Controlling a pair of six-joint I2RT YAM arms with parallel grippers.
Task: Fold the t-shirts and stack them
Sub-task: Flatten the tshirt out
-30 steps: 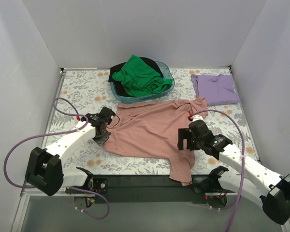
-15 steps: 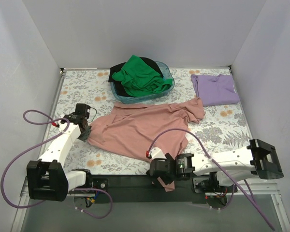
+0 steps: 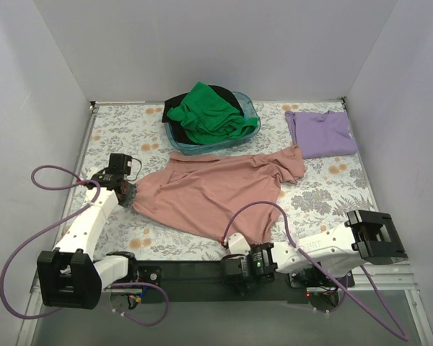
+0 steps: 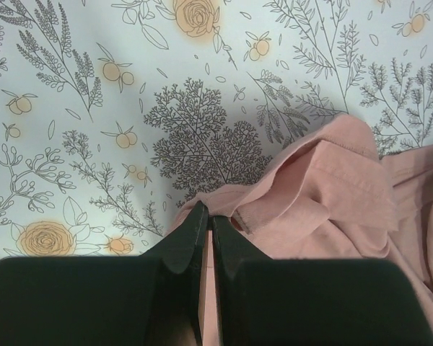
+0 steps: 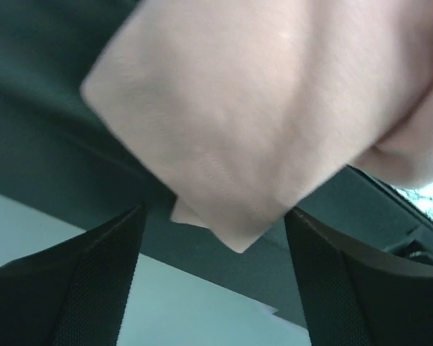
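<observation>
White arms (image 3: 90,220) with black joints (image 3: 65,272), black left gripper (image 4: 206,216) and right gripper (image 5: 213,216), looping purple cables (image 3: 54,173).

1. My left arm (image 3: 92,216) stretches forward along the left side, with the wrist held low.
2. My left gripper (image 4: 208,216) has its fingers pressed together, pinching the edge of the pink t-shirt (image 4: 332,194).
3. My right arm (image 3: 319,249) lies low and reaches leftward in front of my bases.
4. My right gripper (image 5: 215,238) has its fingers standing wide apart, with cloth hanging between them unclamped.
</observation>
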